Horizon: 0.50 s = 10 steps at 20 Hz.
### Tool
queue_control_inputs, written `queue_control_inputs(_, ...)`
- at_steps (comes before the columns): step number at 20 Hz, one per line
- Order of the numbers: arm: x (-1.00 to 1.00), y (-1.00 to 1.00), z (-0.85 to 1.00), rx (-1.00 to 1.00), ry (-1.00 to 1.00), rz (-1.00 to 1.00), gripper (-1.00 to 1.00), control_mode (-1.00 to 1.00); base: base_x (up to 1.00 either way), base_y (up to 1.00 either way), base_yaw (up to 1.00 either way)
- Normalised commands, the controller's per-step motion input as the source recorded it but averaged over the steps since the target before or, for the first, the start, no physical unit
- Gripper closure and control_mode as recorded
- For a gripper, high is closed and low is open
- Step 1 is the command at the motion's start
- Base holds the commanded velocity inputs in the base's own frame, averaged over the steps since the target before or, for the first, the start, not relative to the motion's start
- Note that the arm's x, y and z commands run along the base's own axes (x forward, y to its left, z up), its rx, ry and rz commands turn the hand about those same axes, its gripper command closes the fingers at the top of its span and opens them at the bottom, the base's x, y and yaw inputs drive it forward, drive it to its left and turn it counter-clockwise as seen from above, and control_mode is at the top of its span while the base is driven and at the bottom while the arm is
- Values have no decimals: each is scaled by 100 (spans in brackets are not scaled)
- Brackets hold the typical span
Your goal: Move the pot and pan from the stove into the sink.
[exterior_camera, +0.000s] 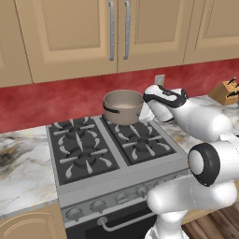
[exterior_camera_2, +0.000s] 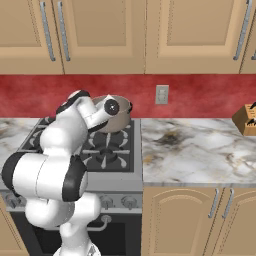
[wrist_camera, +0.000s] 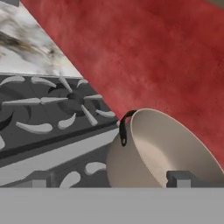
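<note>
On the back right burner of the stove, at about 1 o'clock from the range's centre in the left base view, stands the pot, open-topped with a pale inside and a dark side handle at its 9 o'clock. Its far rim lies near the red backsplash, apart from it as far as the views tell. At the pot's 3 o'clock the stove's right edge meets the marble counter, which runs wide and bare toward a knife block at the far right. The front burners and the whole left half of the grates are free, and another counter stretch lies at the stove's 9 o'clock.

The gripper hangs just beside the pot on its right, level with the rim. In the hand view one finger sits over the pot's near rim at 5 o'clock and the other shows far off at 7 o'clock: the jaws stand wide apart, holding nothing. Cabinet doors hang well above.
</note>
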Motion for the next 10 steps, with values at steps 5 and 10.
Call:
queue_control_inputs(5, 34, 2, -30, -6, 0, 1, -100, -100, 0, 0, 0)
queue_control_inputs(10, 40, 1, -22, -5, 0, 1, -100, -100, 0, 0, 0)
